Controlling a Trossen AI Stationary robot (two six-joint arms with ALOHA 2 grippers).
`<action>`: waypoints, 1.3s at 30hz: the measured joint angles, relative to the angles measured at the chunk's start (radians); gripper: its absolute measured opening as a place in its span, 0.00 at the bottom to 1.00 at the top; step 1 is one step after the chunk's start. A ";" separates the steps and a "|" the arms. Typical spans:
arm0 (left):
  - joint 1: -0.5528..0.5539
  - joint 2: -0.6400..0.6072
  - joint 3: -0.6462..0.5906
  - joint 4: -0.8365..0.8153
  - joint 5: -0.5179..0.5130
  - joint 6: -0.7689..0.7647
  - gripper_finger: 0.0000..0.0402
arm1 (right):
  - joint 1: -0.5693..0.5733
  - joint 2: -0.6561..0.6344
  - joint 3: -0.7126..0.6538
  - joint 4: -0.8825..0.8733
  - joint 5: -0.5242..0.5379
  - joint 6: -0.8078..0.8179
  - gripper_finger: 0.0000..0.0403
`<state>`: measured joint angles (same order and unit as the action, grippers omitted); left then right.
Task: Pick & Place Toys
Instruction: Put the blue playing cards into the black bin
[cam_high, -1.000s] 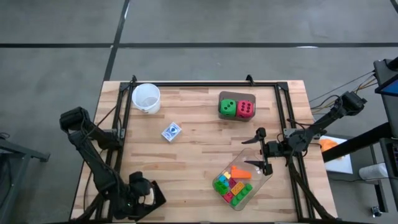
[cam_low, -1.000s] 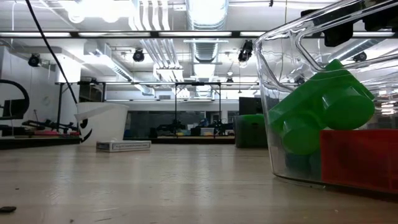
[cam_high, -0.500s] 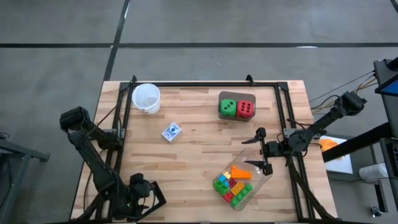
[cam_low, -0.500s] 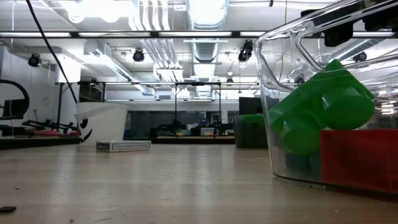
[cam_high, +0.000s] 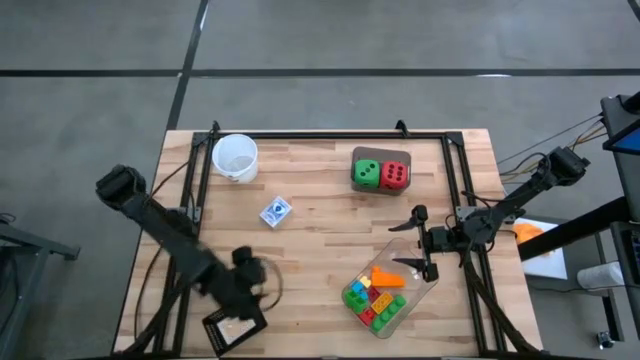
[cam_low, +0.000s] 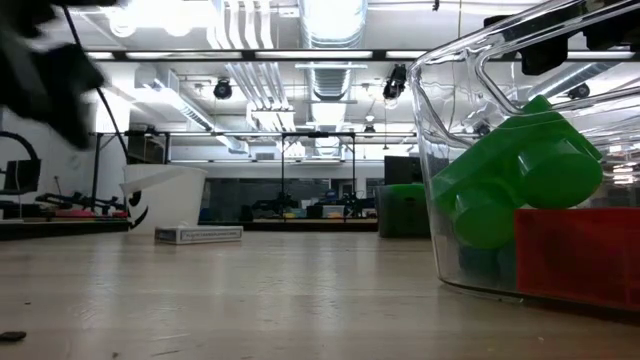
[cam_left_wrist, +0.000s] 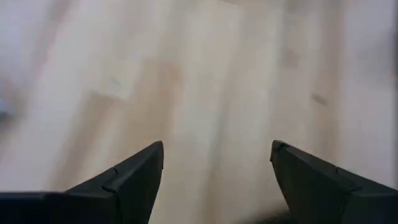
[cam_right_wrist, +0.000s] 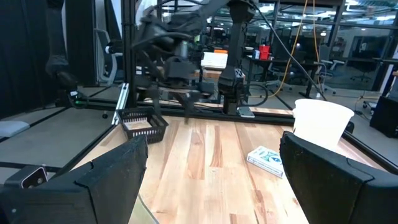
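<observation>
Several bright bricks (cam_high: 375, 300) and an orange wedge (cam_high: 385, 275) lie in the clear tray (cam_high: 408, 252) at the near right; the low view shows a green brick (cam_low: 510, 180) and a red brick (cam_low: 580, 255) in it. The green die (cam_high: 366, 174) and the pink-red die (cam_high: 394, 176) stand side by side in a grey tray at the far right. My right gripper (cam_high: 418, 241) is open and empty above the clear tray's far end; it also shows in its wrist view (cam_right_wrist: 214, 140). My left gripper (cam_high: 252, 278) is open and empty (cam_left_wrist: 217, 146) over bare wood at the near left.
A white cup (cam_high: 235, 157) stands at the far left, also seen in the right wrist view (cam_right_wrist: 320, 124). A small blue-and-white card box (cam_high: 275, 212) lies left of centre. A black basket (cam_high: 235, 325) sits at the near left edge. Bare wood lies in the table's middle.
My left arm has swung out from the near left corner toward the table's middle and right, blurred in motion; its gripper is now farther from the near edge. My right arm, the tray and the dice have kept still.
</observation>
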<state>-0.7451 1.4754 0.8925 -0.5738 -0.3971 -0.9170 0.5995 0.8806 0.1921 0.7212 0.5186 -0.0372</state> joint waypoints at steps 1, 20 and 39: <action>0.043 0.000 0.000 0.000 0.005 0.046 0.75 | 0.000 0.000 0.000 0.000 0.000 0.000 0.88; 0.868 0.000 -0.024 -0.003 0.161 0.502 0.99 | 0.000 0.000 0.000 -0.015 0.000 0.000 0.88; 0.954 0.022 -0.177 0.141 0.286 0.472 0.99 | 0.000 0.000 0.000 -0.019 0.000 0.000 0.88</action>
<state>0.2092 1.4972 0.7151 -0.4325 -0.1108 -0.4450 0.5995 0.8806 0.1925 0.7017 0.5186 -0.0372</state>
